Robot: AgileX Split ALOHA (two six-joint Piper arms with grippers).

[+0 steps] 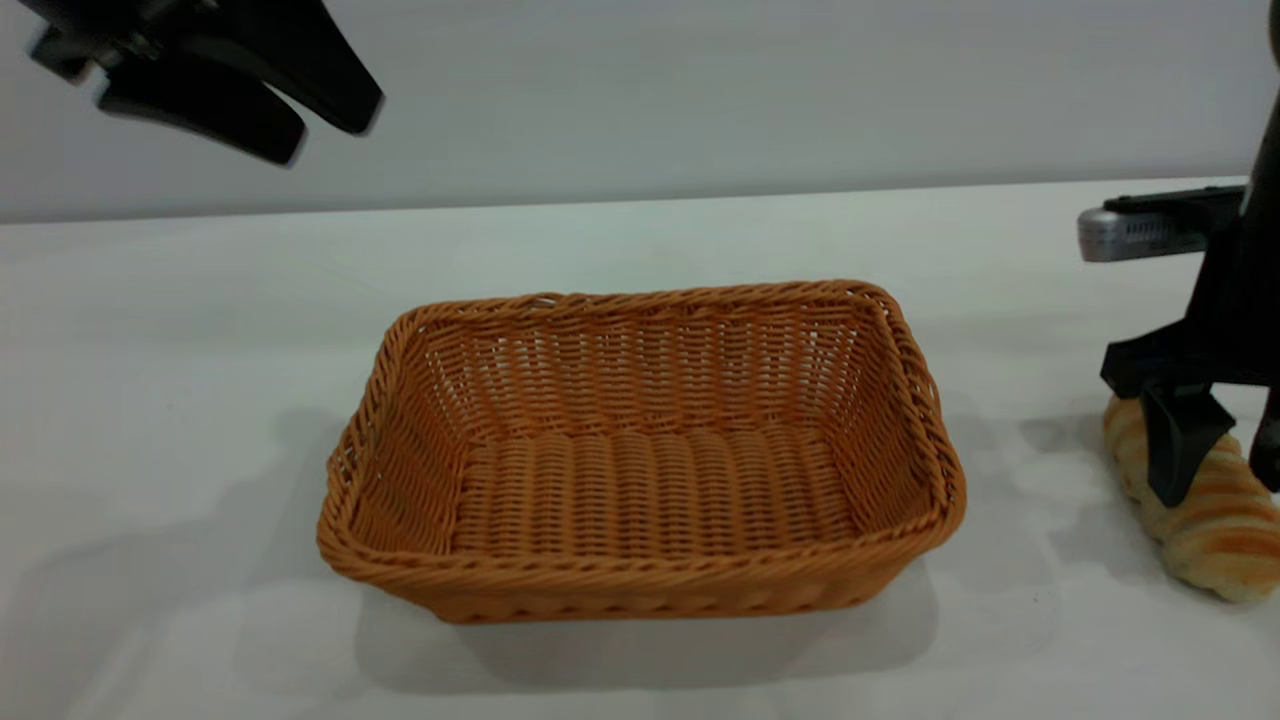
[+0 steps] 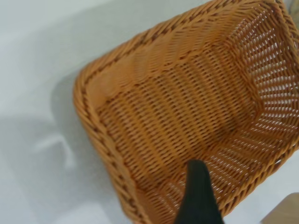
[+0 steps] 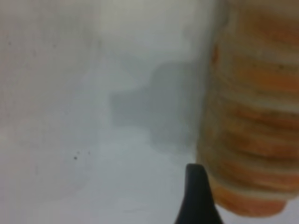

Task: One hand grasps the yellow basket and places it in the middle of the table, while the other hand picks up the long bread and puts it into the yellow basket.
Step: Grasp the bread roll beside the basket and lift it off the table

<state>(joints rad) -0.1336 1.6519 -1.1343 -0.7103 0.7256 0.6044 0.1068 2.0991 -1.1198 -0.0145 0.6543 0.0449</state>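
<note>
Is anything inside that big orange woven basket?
No: the large orange-tan wicker basket shows only its bare woven floor. In the left wrist view, a black fingertip covers a small patch near one corner.

left claw (image 1: 290, 115) raised high, spread; right claw (image 1: 1225, 455) low, spread.

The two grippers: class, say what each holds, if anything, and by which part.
Left gripper holds nothing, raised above the table. Right gripper straddles the long bread near its middle; a closed hold cannot be told.

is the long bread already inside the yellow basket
No, the yellow basket holds nothing, and the long bread lies on the table to its right, under the right gripper.
</note>
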